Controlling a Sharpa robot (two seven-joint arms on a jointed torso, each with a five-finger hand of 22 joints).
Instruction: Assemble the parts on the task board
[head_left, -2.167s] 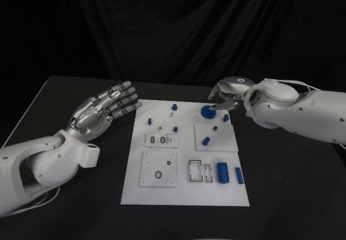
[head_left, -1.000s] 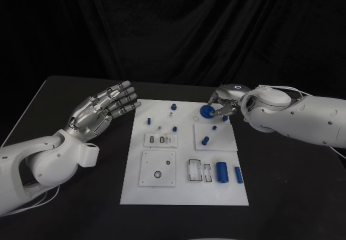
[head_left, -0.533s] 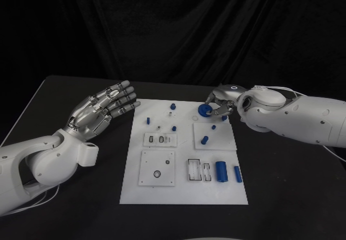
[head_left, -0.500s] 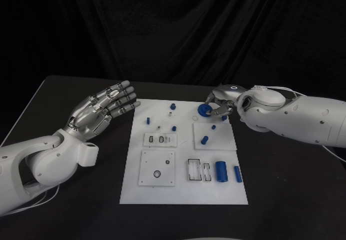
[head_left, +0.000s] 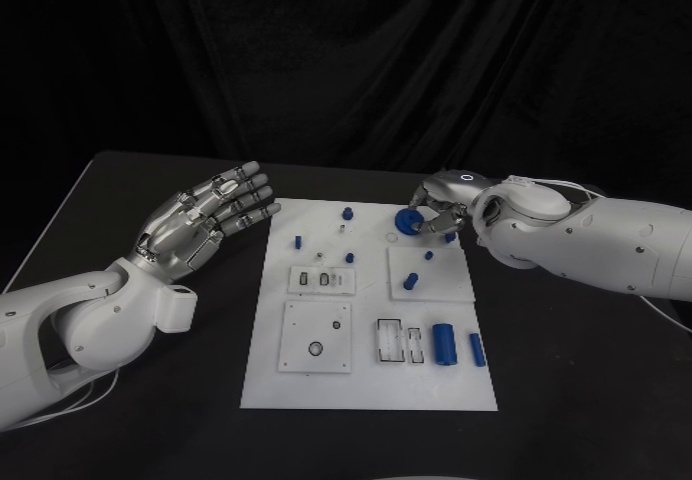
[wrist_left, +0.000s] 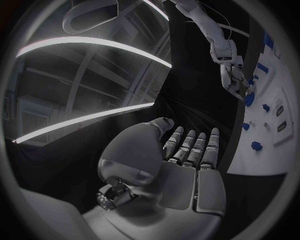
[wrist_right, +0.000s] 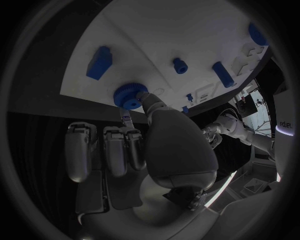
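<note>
The right hand (head_left: 440, 205) is working at the far right corner of the task board (head_left: 368, 395), pinching a round blue gear (head_left: 413, 221) between its fingertips. In the right wrist view the gear (wrist_right: 129, 95) is sitting right at the board's far edge, with a fingertip pressing against its toothed rim. Whether it is seated on a peg or hanging just above the board, I cannot tell.

The left hand (head_left: 206, 213) is holding nothing, fingers spread and straight, hovering over the black table (head_left: 144, 420) just beside the board's far left corner. It is well apart from every part.

Down the board, a blue cylinder (head_left: 444, 345) is lying near the near right corner, and small blue pegs (head_left: 410, 282) are standing on the raised plate on the right side.

Here is the risk, as I judge it: the grip is only at the rim, so the gear could be tilting as it goes down and jamming on its post. So close to the edge, a slip would be sending it off the board onto the table. A short blue block (wrist_right: 100, 62) nearby could also be getting knocked.
</note>
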